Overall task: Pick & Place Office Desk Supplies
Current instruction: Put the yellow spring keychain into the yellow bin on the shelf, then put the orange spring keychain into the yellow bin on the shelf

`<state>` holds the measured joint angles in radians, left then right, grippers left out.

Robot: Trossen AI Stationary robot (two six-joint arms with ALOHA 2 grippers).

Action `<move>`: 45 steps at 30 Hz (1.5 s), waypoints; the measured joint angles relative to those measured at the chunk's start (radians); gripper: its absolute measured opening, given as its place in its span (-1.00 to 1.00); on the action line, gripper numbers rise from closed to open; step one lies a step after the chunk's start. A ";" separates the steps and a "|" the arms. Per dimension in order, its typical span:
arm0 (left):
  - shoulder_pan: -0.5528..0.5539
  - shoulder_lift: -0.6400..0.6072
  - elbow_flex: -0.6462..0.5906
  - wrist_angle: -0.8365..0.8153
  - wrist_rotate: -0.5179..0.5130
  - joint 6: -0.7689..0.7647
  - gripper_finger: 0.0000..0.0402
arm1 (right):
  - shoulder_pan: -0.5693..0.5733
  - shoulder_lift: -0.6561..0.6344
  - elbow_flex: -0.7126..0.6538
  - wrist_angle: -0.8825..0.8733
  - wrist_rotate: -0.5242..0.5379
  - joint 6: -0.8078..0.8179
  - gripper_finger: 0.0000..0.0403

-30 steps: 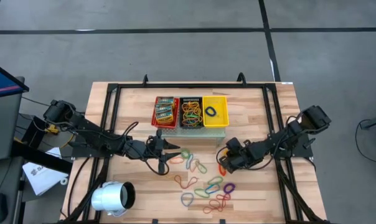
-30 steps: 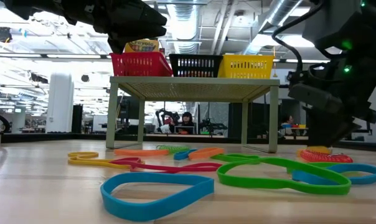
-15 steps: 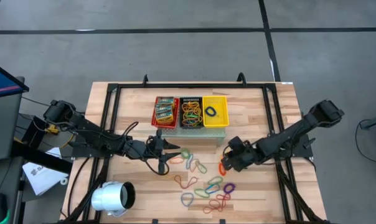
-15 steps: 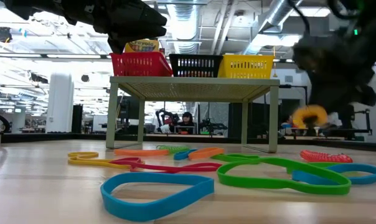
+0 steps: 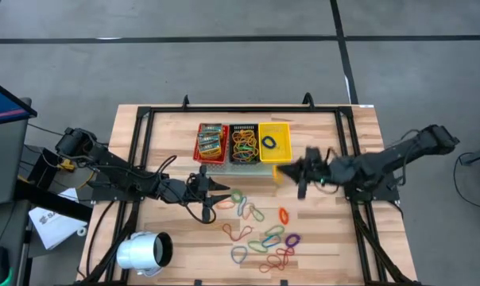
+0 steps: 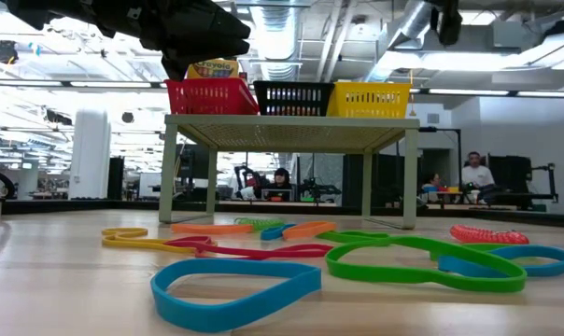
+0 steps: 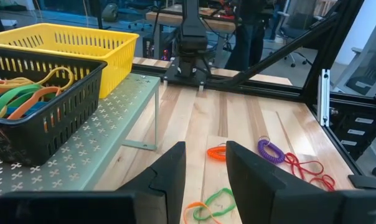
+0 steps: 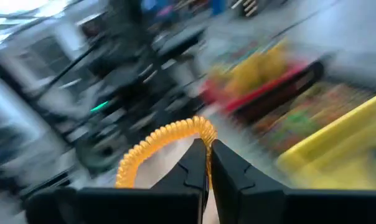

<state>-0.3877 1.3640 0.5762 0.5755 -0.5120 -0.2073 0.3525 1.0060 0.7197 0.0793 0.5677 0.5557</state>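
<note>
Many coloured rubber-band loops (image 5: 264,234) lie loose on the wooden table, seen close in the low view (image 6: 263,280). My right gripper (image 8: 207,149) is shut on a yellow coiled band (image 8: 163,146) and hangs just in front of the yellow basket (image 5: 274,141); from above the band (image 5: 276,171) shows at its tip (image 5: 288,173). My left gripper (image 5: 224,191) hovers left of the bands, open (image 7: 206,168), nothing between its fingers. My right gripper pinches the yellow coiled band at one spot of its loop (image 8: 203,134) between its two fingertips. The fingers lie about level and point toward the baskets. The band is lifted clear of the table, and its loop arches out beyond the fingertips.
A red basket (image 5: 210,141), a black basket (image 5: 243,143) and the yellow one stand in a row on a low green shelf (image 6: 291,121) at the far middle. A white cylinder (image 5: 145,253) lies near left. Black frame rails (image 5: 351,159) run along the table's sides.
My right gripper has risen from the table with the yellow coiled band, tipping from pointing down to about level, and has gone toward the far edge and the yellow basket. The band is now clear of the table. An orange band stays where the gripper was.
</note>
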 joint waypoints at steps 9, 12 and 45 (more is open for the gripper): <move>0.000 0.000 0.000 0.000 0.001 0.000 -0.46 | -0.290 -0.026 0.169 -0.302 0.040 -0.145 -0.96; 0.000 0.000 0.000 -0.001 0.003 0.000 -0.46 | -0.371 0.007 0.204 -0.409 0.036 -0.140 -0.96; -0.002 -0.056 0.000 -0.027 0.013 -0.010 -0.46 | -0.280 0.108 0.378 -0.720 -0.052 -0.025 0.09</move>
<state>-0.3893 1.3084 0.5762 0.5480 -0.4992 -0.2178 0.0727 1.1138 1.0981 -0.6410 0.5159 0.5310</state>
